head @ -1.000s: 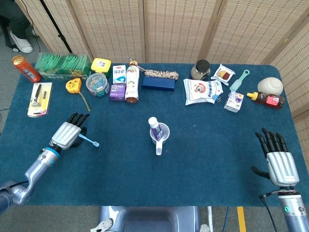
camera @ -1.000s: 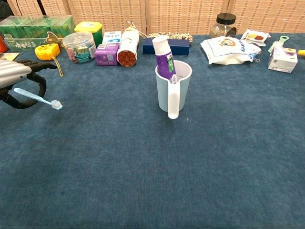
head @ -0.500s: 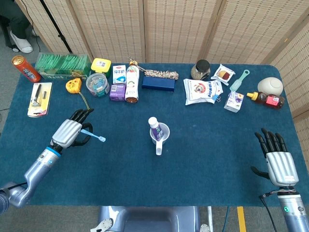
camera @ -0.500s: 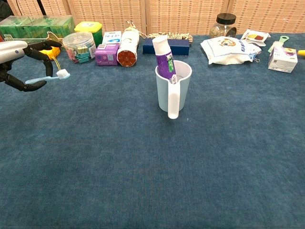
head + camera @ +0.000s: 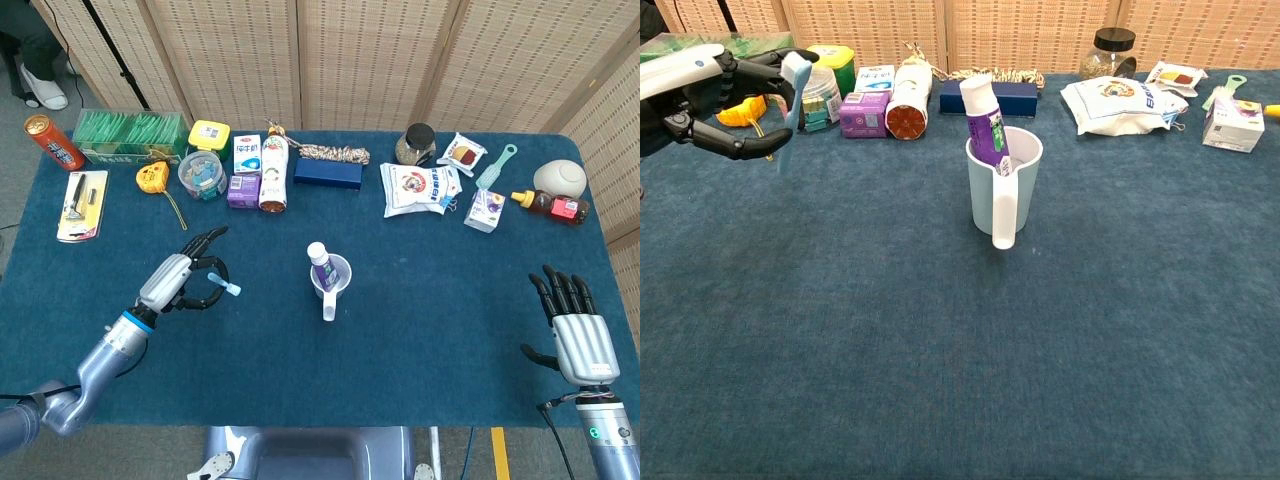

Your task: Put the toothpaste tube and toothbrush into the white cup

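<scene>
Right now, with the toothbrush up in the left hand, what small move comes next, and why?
Probably carry the left hand rightward toward the white cup. It holds the toothbrush clear of the table, the toothpaste tube already stands in the cup, and open cloth lies between.

lt blue toothbrush (image 5: pixel 790 105); white cup (image 5: pixel 1004 180); purple/white toothpaste tube (image 5: pixel 985 122)

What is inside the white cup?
The toothpaste tube stands in the white cup, its cap end sticking out above the rim. The wall hides its lower part and the cup's bottom. The toothbrush is not in it; the left hand holds it.
</scene>
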`<action>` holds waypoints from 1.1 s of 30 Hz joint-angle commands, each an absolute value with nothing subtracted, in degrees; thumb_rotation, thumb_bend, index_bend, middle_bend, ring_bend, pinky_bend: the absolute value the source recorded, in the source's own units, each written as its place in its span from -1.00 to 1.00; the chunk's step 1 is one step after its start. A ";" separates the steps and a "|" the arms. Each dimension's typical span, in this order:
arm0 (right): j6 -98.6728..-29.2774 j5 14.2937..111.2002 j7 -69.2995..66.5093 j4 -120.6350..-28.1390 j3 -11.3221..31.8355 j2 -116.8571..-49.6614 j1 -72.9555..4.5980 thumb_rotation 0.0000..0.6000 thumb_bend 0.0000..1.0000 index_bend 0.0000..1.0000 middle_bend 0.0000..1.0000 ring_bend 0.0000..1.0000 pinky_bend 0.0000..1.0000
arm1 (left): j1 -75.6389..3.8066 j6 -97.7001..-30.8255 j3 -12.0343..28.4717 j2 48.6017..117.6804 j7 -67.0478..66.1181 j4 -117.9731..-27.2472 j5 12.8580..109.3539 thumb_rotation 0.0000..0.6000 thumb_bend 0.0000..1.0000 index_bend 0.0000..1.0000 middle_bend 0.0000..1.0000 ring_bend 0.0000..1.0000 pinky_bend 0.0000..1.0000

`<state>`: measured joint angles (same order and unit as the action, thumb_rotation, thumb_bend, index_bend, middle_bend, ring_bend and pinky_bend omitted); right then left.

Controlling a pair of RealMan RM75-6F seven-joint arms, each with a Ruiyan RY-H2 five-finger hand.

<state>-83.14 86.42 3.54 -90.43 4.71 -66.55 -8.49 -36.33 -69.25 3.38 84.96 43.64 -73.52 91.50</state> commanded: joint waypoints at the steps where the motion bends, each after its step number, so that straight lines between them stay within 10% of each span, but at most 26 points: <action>1: -83.13 86.45 3.48 -90.40 4.70 -66.52 -8.50 1.00 -1.00 -1.00 -1.00 -1.00 -1.00 | -36.95 -70.29 4.68 87.17 45.03 -75.03 91.34 1.00 -0.05 0.25 -1.00 -1.00 -1.00; 33: -81.89 85.04 2.22 -89.28 5.10 -66.50 -8.87 1.00 -1.00 -1.00 -1.00 -1.00 -1.00 | -46.35 -60.99 14.86 94.98 40.74 -85.24 81.97 1.00 -0.09 0.25 -1.00 -1.00 -1.00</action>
